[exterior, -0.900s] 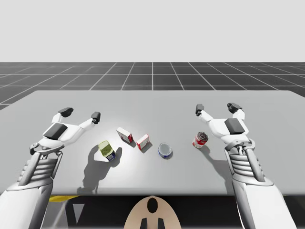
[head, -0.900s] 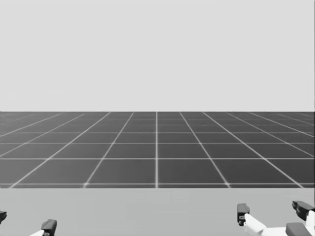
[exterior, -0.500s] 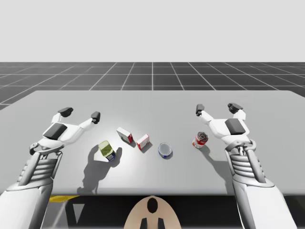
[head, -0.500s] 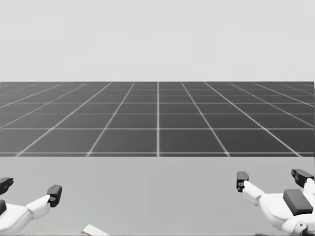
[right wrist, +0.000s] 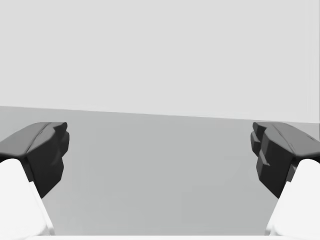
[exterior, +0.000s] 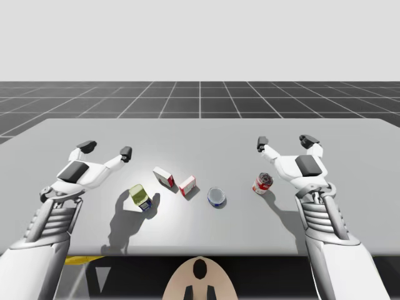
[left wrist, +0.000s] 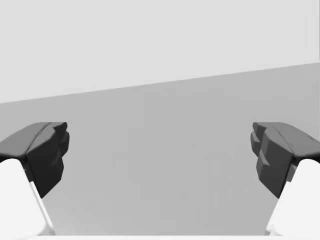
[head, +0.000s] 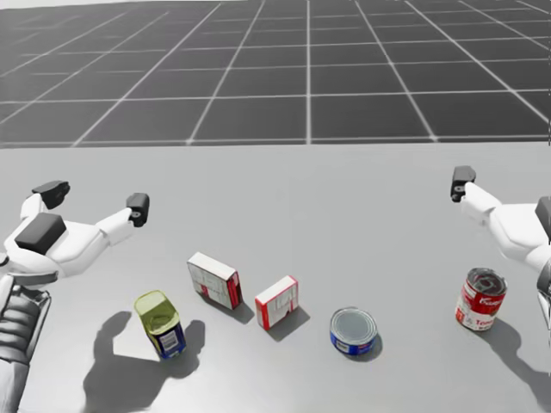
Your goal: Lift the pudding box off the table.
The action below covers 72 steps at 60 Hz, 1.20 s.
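Two red-and-white boxes stand side by side at the table's middle: a larger one (exterior: pixel 164 177) (head: pixel 213 280) and a smaller one (exterior: pixel 187 185) (head: pixel 277 302). My left gripper (exterior: pixel 106 149) (head: pixel 95 199) hovers open left of and beyond the larger box, apart from it. My right gripper (exterior: pixel 284 142) hovers open at the right, well away from both boxes; one of its fingertips (head: pixel 463 182) shows in the head view. Between the open fingers of the left gripper (left wrist: pixel 160 155) and the right gripper (right wrist: pixel 160 155) lies bare table only.
A yellow-topped blue can (exterior: pixel 140 197) (head: pixel 160 323) stands left of the boxes, right of my left arm. A flat blue can (exterior: pixel 217 197) (head: pixel 354 330) sits right of the smaller box. A red can (exterior: pixel 262 183) (head: pixel 480 299) stands beside my right wrist. The grey table (exterior: pixel 200 137) extends far behind.
My head has turned downward, bringing the table, boxes and cans into the head view. Both arms and all objects stay where they were.
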### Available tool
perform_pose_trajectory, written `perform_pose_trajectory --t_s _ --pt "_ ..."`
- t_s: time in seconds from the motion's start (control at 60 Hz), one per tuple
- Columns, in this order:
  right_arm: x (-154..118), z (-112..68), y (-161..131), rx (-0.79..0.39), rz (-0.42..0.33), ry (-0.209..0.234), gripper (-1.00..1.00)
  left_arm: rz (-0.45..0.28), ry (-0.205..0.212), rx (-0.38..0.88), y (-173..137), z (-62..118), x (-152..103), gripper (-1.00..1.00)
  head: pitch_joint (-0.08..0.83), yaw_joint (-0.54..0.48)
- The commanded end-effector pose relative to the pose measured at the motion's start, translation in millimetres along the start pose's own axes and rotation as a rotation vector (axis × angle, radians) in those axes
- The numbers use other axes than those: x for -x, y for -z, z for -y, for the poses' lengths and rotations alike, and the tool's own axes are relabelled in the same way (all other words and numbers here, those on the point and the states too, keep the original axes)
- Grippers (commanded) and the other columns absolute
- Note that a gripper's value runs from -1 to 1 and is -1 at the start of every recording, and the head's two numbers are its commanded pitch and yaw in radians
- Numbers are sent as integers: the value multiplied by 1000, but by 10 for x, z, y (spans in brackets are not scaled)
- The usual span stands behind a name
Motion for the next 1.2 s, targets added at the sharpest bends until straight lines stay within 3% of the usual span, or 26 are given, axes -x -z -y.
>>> perform_pose_trajectory --t_s 0.017,0.333,0.517,0.6,0.667,0.7,0.817,0.917,0.983,1.2 --pt "-3 -4 -6 -1 -1 -3 -1000 -3 1 3 6 3 9 -1000 511 117" --pt "5 -18 -16 -7 -8 -8 -1000 -1 4 13 2 28 12 -1000 596 230" --pt "8 -36 -24 -9 -11 -8 -1000 0 5 19 -2 44 8 -1000 610 242" --pt "14 -42 -25 -8 -13 -8 -1000 -6 -14 36 -26 83 -25 -1000 612 240" --pt "28 -52 -21 -9 -17 -10 -1000 -47 -37 54 -58 123 -93 -1000 612 238" --pt "42 -59 -16 -9 -20 -12 -1000 -118 -49 83 -69 142 -128 -1000 612 236" --pt "84 -56 9 -5 -30 -20 -1000 -258 -55 125 -114 196 -173 -1000 614 238" --pt "96 -48 20 -4 -32 -23 -1000 -378 -34 211 -170 312 -244 -1000 616 248" --pt "97 -44 26 -4 -30 -25 -1000 -414 -7 262 -207 403 -279 -1000 615 249" --pt "99 -36 36 -8 -30 -25 -1000 -530 -15 420 -232 629 -282 -1000 610 244"
